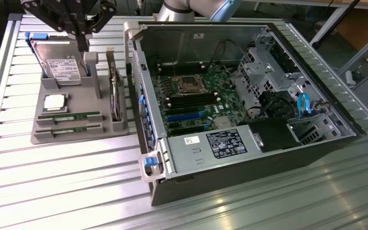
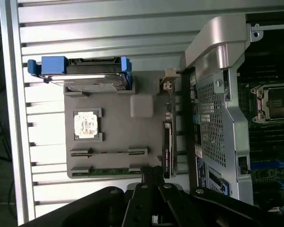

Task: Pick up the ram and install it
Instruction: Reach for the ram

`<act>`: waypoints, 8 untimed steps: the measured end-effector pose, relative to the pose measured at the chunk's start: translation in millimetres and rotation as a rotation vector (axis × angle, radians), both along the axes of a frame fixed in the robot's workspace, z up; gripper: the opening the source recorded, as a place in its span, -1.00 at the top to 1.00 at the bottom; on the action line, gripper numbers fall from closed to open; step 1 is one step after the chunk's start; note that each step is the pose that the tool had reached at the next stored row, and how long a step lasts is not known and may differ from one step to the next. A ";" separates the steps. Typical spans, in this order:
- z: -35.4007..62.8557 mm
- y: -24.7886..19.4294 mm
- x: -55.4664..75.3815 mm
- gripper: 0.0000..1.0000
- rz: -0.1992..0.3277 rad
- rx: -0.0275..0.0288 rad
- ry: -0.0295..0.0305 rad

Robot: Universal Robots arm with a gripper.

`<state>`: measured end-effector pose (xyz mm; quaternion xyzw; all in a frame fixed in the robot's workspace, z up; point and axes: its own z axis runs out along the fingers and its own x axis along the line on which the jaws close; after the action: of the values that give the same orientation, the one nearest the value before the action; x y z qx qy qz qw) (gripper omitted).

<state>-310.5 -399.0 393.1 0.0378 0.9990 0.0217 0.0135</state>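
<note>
We see the hand (image 1: pixel 83 47) hanging above the gray tray (image 1: pixel 75 136) on the table (image 1: pixel 56 191), fingers pressed together and pinching nothing, so the ram (image 1: pixel 69 116) is not yet picked up. It lies on edge in a narrow slot near the tray's edge farthest from the hard drive (image 1: pixel 59 64), with a second stick (image 1: pixel 69 128) in the slot just beside it, closer to that edge. We judge the first risk to be the crowding. The two sticks are close neighbours, the silver chip (image 1: pixel 55 101) sits just on the other side, and the dark card (image 1: pixel 113 91) stands on edge along the tray's side nearest the computer case (image 1: pixel 200 36). A hand that comes down slightly off line could knock the card, land on the wrong stick, or press on the slot walls instead of closing around the board. The stick is thin and shows little of itself above its slot, so a shallow or crooked pinch could let it tilt or slip out on the way up. The tray does not look fastened down, and a jammed stick might drag it along the table. Inside the case, the black memory slots (image 1: pixel 187 101) lie low on the board beside the processor socket (image 1: pixel 189 85), with cables and metal walls near. A stick held askew or turned the wrong way round would probably not seat, and forcing it could harm both board and stick.
</note>
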 end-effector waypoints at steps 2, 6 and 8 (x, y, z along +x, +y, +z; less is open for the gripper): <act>0.0 0.0 -6.8 0.81 0.000 0.0001 -0.0002; 0.1 0.0 -33.3 0.81 0.000 0.0000 -0.0003; -0.1 0.0 -42.8 0.81 0.000 0.0001 -0.0005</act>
<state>-353.3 -399.0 393.1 0.0378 0.9990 0.0218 0.0138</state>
